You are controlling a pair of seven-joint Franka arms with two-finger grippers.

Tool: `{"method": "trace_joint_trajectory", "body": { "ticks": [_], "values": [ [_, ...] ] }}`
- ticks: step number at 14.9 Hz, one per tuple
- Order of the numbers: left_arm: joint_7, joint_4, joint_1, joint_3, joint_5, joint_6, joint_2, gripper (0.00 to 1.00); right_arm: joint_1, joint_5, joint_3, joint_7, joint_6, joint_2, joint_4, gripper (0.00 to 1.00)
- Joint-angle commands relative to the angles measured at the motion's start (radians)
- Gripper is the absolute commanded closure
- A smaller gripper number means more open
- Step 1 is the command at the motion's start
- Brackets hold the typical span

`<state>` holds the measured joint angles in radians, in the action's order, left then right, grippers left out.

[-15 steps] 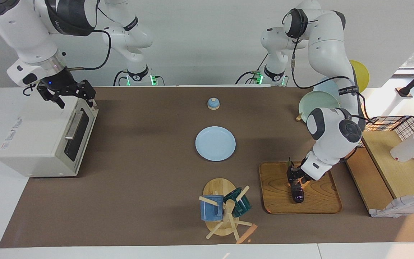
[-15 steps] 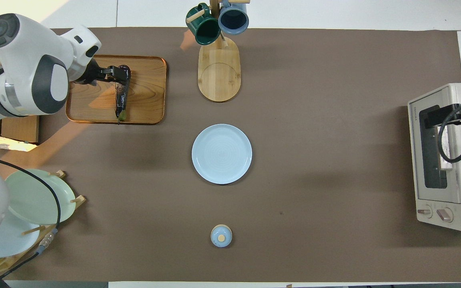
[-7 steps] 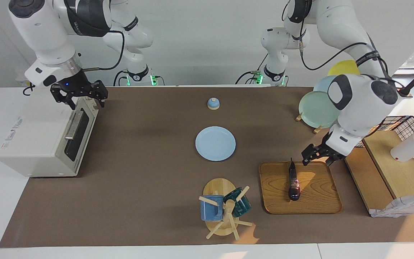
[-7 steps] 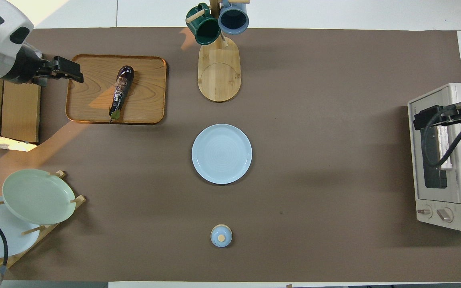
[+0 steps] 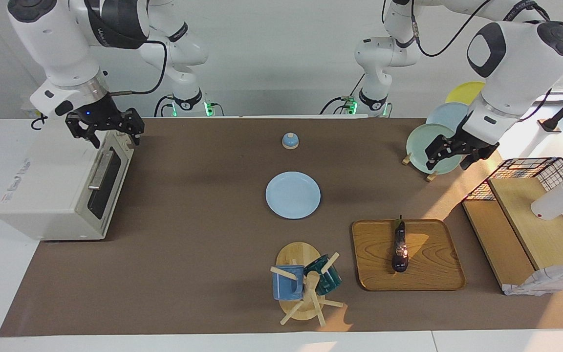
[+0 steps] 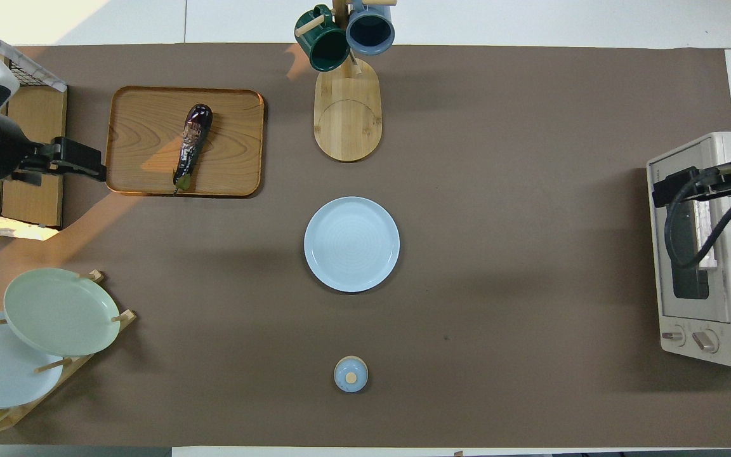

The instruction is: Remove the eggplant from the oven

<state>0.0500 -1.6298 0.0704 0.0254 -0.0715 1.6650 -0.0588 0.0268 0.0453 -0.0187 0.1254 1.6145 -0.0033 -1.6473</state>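
Left gripper [image 5: 455,155] hung released and empty in the facing view, raised over the plate rack [image 5: 433,142] at the left arm's end of the table [image 5: 188,274], its fingers spread with nothing between them. Right gripper [image 5: 105,128] was likewise unclenched, poised over the top front edge of the oven [image 5: 56,190], whose dark glass door stood shut with its bar handle facing the table's middle. Eggplant [image 5: 400,247] lay outside the oven, on the wooden tray [image 5: 433,274] near the table edge farthest from the robots, toward the left arm's end, stem tip pointing toward the robots. A pale blue plate [image 5: 293,195] sat at the table's centre; a small blue lid with a wooden knob [image 5: 290,141] lay nearer the robots than the plate. A mug tree [image 5: 306,283] bearing a blue and a green mug stood beside the tray, by the same edge.

In the overhead view, the left gripper [image 6: 80,162] appeared just off the tray's [image 6: 150,108] corner nearest the robots, apart from the eggplant [image 6: 191,145], which lay crosswise on the tray. The right gripper [image 6: 683,184] showed over the oven [image 6: 708,330] at the right arm's end of the table [image 6: 530,158]. The plate [image 6: 351,244], the lid [image 6: 351,374] and the mug tree [image 6: 346,120] lined the table's middle, and the plate rack [image 6: 54,317] occupied the corner nearest the left arm.
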Motion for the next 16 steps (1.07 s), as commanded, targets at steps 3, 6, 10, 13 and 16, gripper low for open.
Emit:
{"method": "trace_joint_trajectory", "body": {
  "ticks": [3,6,10,13,16],
  "values": [
    [0.013,-0.163,0.003,0.001,0.021,0.001,0.105,0.0,0.01,0.007,-0.003,0.008,-0.012,-0.012,-0.008,0.0],
    [0.013,-0.139,0.012,0.004,0.056,-0.039,0.109,0.0,0.01,0.007,-0.004,0.01,-0.01,-0.012,-0.008,0.0],
    [0.014,-0.108,0.005,0.015,0.058,-0.099,0.116,0.0,0.01,0.005,-0.004,0.008,-0.01,-0.012,-0.008,0.0],
    [0.016,-0.036,0.003,0.016,0.056,-0.157,0.1,0.0,0.01,0.007,-0.004,0.008,-0.01,-0.012,-0.008,0.0],
    [0.018,-0.033,0.003,0.016,0.042,-0.117,0.097,0.0,0.01,0.007,-0.004,0.008,-0.012,-0.012,-0.008,0.0]
  ]
}}
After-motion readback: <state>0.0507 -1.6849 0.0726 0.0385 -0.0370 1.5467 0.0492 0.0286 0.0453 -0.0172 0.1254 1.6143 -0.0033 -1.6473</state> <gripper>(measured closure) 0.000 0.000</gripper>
